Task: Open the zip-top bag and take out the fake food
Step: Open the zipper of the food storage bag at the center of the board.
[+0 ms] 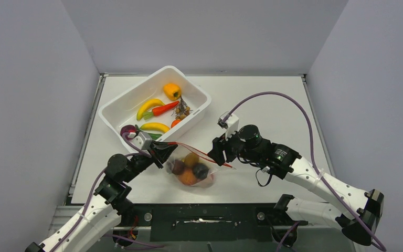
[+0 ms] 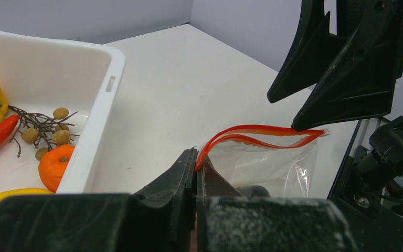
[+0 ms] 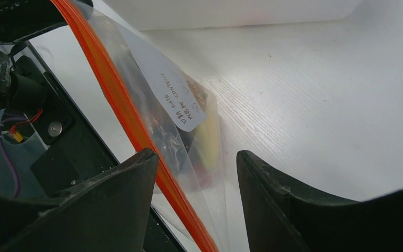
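The zip-top bag (image 1: 191, 169) hangs well above the front part of the table, its red-orange zip strip (image 1: 199, 153) on top. It holds fake food: a peach (image 1: 191, 159), dark plums (image 1: 178, 167) and an orange fruit (image 1: 187, 178). My left gripper (image 1: 162, 150) is shut on the left end of the strip; it also shows in the left wrist view (image 2: 195, 164). There the two sides of the strip (image 2: 262, 131) are slightly parted. My right gripper (image 1: 218, 150) is open and straddles the right end of the strip (image 3: 136, 126), which lies against its left finger (image 3: 136, 173).
A white tub (image 1: 131, 90) stands behind the left gripper at the back left. It holds bananas, a carrot, a yellow pepper and a twig of small fruits. Its rim (image 2: 101, 105) is close to the left gripper. Grey walls surround the table.
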`<state>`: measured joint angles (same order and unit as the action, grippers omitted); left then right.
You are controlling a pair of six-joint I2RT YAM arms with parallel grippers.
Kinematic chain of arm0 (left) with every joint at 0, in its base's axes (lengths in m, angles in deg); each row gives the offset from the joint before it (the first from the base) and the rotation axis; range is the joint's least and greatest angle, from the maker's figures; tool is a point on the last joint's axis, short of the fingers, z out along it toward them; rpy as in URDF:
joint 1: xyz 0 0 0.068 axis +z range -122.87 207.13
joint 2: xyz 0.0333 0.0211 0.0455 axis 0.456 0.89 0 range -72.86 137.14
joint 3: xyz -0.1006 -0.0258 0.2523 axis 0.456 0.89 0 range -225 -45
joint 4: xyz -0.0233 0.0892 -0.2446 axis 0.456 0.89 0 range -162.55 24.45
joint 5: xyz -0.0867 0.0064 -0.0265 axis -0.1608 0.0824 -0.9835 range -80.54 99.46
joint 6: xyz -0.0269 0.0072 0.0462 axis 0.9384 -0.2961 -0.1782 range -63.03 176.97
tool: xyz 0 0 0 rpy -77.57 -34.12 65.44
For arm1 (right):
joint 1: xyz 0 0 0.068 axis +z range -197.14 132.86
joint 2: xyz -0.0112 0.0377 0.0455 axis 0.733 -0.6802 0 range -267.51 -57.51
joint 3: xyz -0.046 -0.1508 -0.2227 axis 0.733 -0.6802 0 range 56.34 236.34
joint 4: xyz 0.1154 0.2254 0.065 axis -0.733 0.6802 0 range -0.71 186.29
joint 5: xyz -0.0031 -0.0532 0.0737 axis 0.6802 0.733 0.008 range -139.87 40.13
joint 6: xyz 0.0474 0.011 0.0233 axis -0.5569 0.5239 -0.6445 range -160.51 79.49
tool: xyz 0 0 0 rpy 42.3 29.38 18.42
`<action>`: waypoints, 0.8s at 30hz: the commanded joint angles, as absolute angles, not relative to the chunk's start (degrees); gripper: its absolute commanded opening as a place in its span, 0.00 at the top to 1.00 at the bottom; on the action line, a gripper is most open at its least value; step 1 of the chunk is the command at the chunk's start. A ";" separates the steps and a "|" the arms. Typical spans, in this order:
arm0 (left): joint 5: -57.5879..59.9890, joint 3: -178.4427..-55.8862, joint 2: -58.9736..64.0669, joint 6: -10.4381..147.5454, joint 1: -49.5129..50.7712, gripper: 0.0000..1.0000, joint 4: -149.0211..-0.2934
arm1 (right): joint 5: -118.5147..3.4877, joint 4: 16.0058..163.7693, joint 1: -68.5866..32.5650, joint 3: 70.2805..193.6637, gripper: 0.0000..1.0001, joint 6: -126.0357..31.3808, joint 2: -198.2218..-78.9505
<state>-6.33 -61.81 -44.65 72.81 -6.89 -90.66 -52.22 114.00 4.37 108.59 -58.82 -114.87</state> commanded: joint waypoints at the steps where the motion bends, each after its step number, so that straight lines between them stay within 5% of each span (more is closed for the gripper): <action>1: -7.08 -64.55 -44.89 72.41 -6.57 1.00 -92.94 | -54.73 108.41 4.58 110.48 0.43 -59.02 -113.98; 13: -6.65 -64.38 -45.44 72.49 -6.66 1.00 -92.58 | -55.40 109.48 4.60 111.24 0.45 -60.13 -117.12; 21: -6.59 -64.33 -45.09 72.44 -6.61 1.00 -92.53 | -55.14 110.28 4.63 113.26 0.66 -61.49 -120.14; 24: -6.58 -64.25 -45.30 72.52 -6.56 1.00 -92.47 | -56.19 108.92 4.63 113.48 0.68 -62.15 -120.35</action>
